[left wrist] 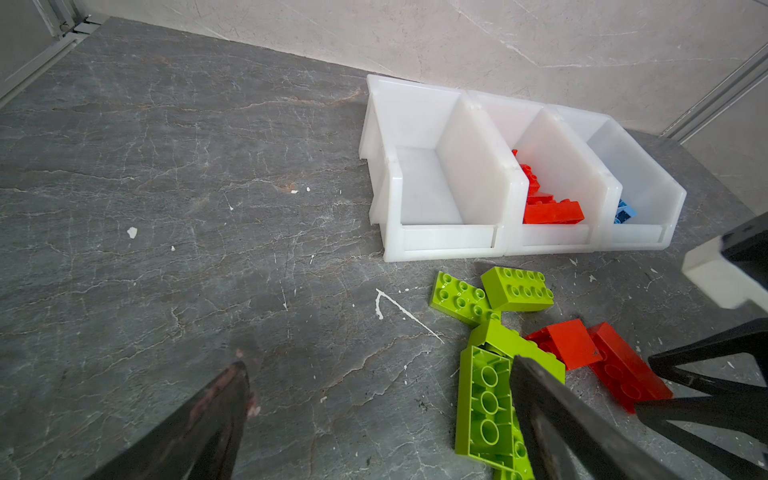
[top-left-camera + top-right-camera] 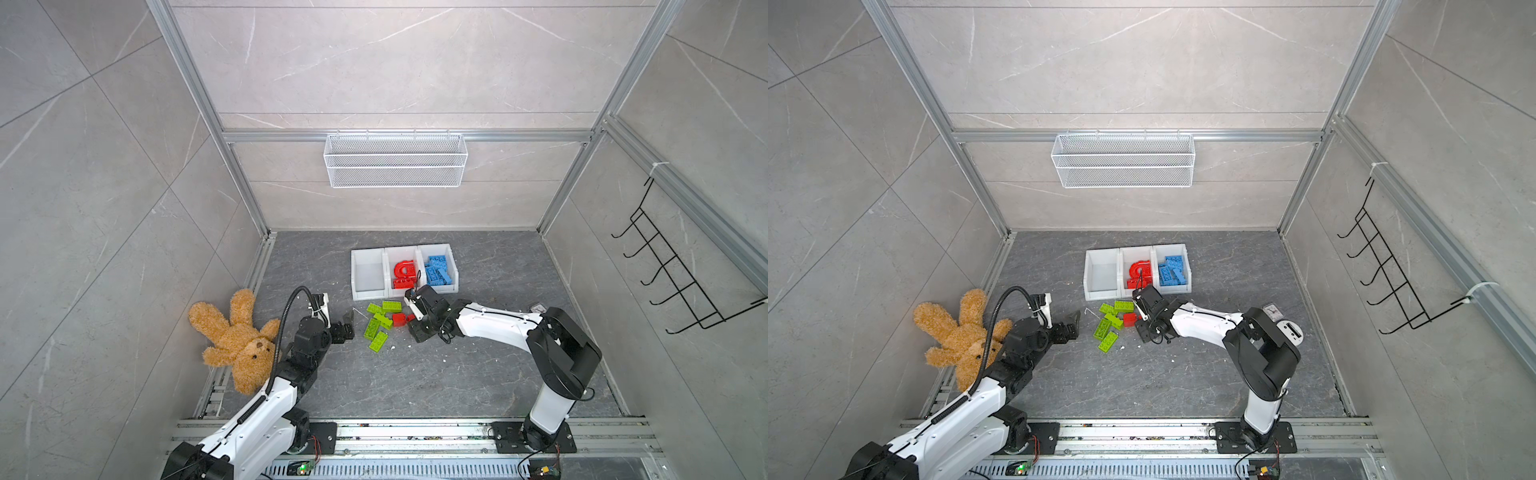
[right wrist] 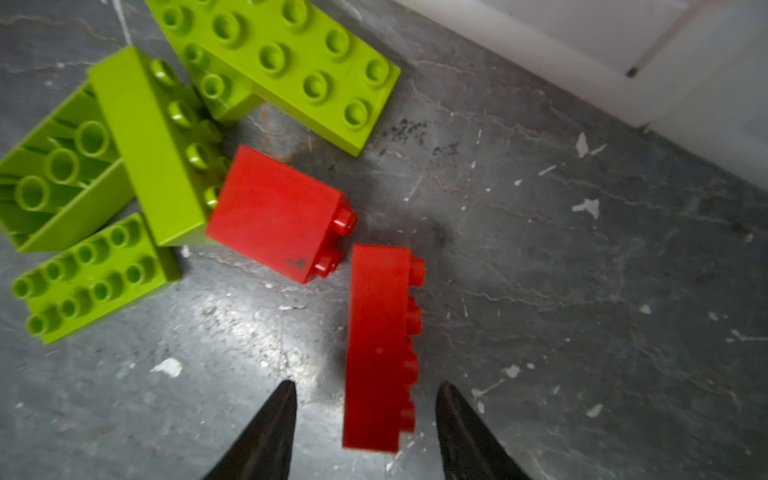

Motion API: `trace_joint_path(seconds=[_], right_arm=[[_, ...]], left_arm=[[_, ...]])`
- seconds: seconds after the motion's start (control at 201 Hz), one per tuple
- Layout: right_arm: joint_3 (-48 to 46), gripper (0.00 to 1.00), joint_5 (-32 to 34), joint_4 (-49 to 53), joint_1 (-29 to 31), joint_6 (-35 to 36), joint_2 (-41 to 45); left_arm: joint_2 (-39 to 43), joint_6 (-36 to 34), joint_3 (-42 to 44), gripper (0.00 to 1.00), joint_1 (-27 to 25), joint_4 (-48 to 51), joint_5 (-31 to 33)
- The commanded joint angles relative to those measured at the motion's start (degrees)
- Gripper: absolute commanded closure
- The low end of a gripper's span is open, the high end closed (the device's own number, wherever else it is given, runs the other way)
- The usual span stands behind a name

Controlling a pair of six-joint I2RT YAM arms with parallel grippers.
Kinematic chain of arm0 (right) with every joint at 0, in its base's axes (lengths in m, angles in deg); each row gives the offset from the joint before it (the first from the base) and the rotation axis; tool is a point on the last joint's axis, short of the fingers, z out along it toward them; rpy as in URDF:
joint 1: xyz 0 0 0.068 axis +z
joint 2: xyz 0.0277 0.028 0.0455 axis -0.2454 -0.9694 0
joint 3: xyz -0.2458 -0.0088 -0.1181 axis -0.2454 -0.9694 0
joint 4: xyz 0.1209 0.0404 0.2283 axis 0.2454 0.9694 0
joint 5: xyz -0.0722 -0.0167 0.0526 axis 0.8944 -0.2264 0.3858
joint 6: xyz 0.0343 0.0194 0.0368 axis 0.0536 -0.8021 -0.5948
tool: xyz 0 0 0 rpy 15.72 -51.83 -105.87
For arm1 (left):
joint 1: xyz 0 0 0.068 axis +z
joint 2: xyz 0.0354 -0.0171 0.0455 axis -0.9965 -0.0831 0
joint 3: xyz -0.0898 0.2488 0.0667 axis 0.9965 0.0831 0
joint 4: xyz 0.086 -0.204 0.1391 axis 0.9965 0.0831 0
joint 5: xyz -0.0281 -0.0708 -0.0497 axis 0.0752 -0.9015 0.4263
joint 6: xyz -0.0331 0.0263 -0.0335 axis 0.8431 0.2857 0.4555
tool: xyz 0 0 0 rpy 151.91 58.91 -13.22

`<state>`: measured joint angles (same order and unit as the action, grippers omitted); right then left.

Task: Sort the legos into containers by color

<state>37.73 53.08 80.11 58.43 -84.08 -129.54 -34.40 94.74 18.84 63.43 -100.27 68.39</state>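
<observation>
Several green legos (image 2: 380, 322) (image 1: 486, 399) lie in a loose pile in front of three white bins. Two red legos lie beside the pile: a squat one (image 3: 278, 212) and a long one (image 3: 380, 345) on its side. My right gripper (image 3: 365, 388) (image 2: 409, 320) is low over the floor, open, with a finger on each side of the long red lego and a gap on both sides. My left gripper (image 1: 378, 362) (image 2: 347, 322) hangs open and empty, left of the green pile. The left bin (image 1: 419, 187) is empty, the middle bin (image 1: 557, 158) holds red legos, and the right bin (image 2: 455, 270) holds blue ones.
A brown teddy bear (image 2: 237, 340) lies on the floor at the left, against my left arm. A white wire basket (image 2: 395, 160) hangs on the back wall and a black hook rack (image 2: 681, 270) on the right wall. A small clock (image 2: 1273, 309) sits behind my right arm.
</observation>
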Motion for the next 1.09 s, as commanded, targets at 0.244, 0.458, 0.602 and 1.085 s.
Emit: trace_joint_path(seconds=[0.244,0.458,0.602,1.085], right_arm=[[1.75,0.52,2.86,-1.58,0.30,-1.76,-3.23],[1.00,0.57,4.67,-1.62,0.28,-3.00,-2.86],[0.31,0.62,5.29,-2.11,0.33,-3.52,-2.28],[7.82,0.70,4.44,-1.97,-1.04,-4.09,3.25]], left_arm=[[1.43,-0.98,-1.72,0.01,0.27,-1.85,-0.43],[0.77,-0.80,-2.00,0.01,0.27,-1.96,-1.18],[0.81,-0.86,-1.98,0.00,0.27,-1.96,-0.93],[-0.18,-0.71,-2.14,0.00,0.27,-2.39,-1.23]])
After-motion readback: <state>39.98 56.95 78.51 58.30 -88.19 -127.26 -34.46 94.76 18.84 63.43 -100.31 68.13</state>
